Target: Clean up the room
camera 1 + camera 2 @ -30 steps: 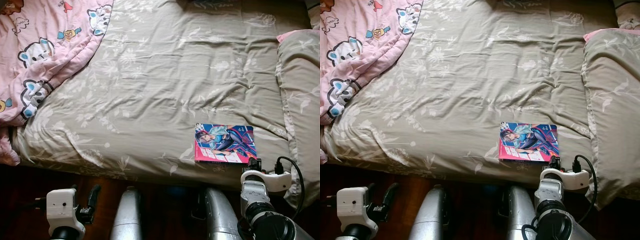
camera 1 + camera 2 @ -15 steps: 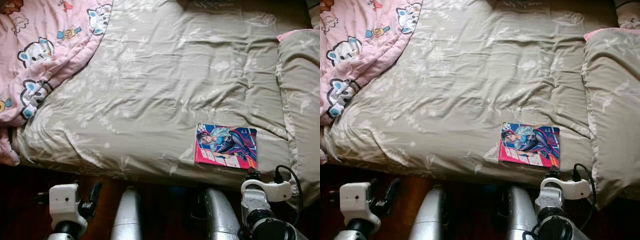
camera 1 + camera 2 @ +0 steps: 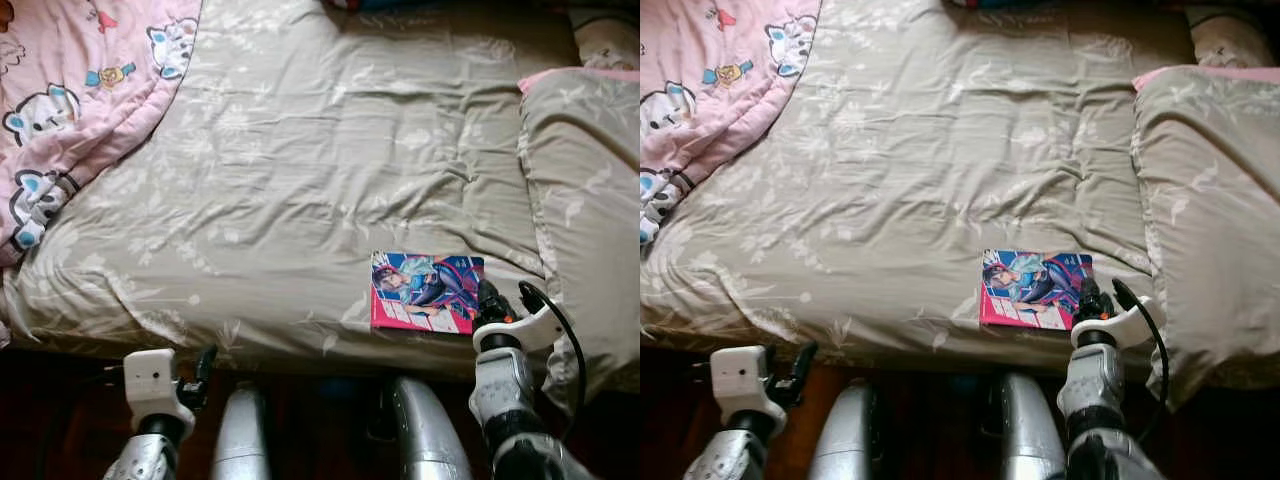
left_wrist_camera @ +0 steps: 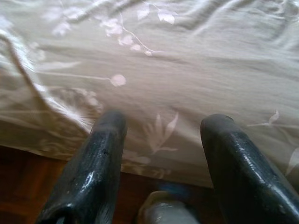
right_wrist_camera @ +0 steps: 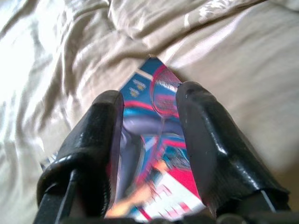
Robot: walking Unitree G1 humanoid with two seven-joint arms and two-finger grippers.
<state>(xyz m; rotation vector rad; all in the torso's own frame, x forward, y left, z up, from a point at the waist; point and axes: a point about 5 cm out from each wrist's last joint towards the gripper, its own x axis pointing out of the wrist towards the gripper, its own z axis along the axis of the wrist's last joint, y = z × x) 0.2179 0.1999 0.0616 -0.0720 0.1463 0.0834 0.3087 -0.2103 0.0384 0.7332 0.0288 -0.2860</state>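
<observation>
A colourful illustrated book (image 3: 425, 292) lies flat on the grey-green flowered bedsheet (image 3: 300, 180), close to the bed's front edge. My right gripper (image 3: 487, 298) is at the book's right edge. In the right wrist view its two black fingers (image 5: 201, 135) stand open above the book (image 5: 149, 140), whose cover shows in the gap. My left gripper (image 3: 205, 362) hangs low by the bed's front edge, left of the book. Its fingers (image 4: 103, 158) are open with only the sheet (image 4: 187, 70) beyond them.
A pink cartoon quilt (image 3: 60, 110) is bunched on the bed's far left. A pillow (image 3: 585, 200) in matching grey-green cloth fills the right side. Dark wooden floor (image 3: 60, 420) runs under the bed's front edge, beside my silver legs (image 3: 240, 440).
My right gripper has moved up from the book's lower right corner to the book's right edge. The camera has shifted a little. The book lies where it was.
</observation>
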